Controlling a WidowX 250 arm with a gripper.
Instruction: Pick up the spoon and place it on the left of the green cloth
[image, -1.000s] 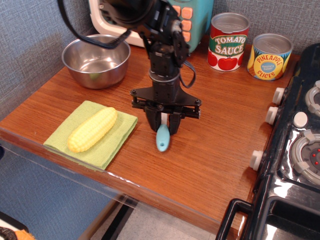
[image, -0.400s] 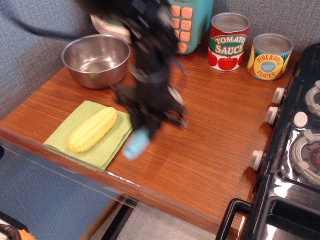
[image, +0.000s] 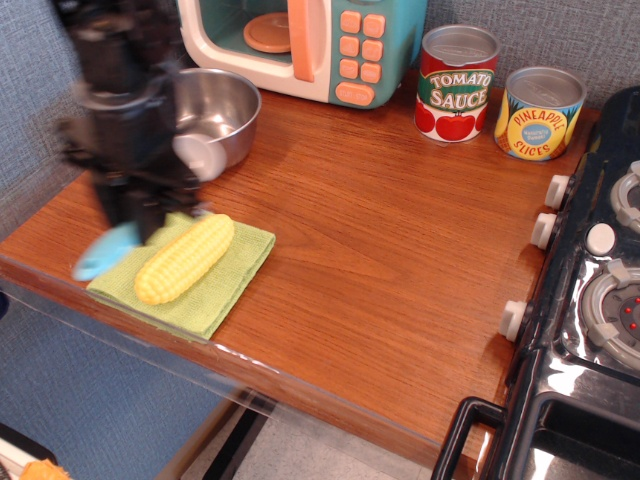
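Observation:
My gripper (image: 140, 205) is blurred by motion above the left part of the green cloth (image: 215, 285). It is shut on the spoon, whose light blue handle (image: 105, 251) hangs down past the cloth's left edge and whose white bowl (image: 195, 155) sticks up behind. The spoon is held off the table. A yellow toy corn cob (image: 185, 258) lies on the cloth, just right of the gripper.
A steel bowl (image: 225, 110) stands right behind the gripper. A toy microwave (image: 300, 45) is at the back, with a tomato sauce can (image: 457, 83) and a pineapple can (image: 539, 112) to its right. A toy stove (image: 600, 290) fills the right side. The table's front-left edge (image: 60, 275) is close below the spoon.
My gripper has carried the spoon fast to the left, from the table's middle, over the cloth's right edge, to above the cloth's left side.

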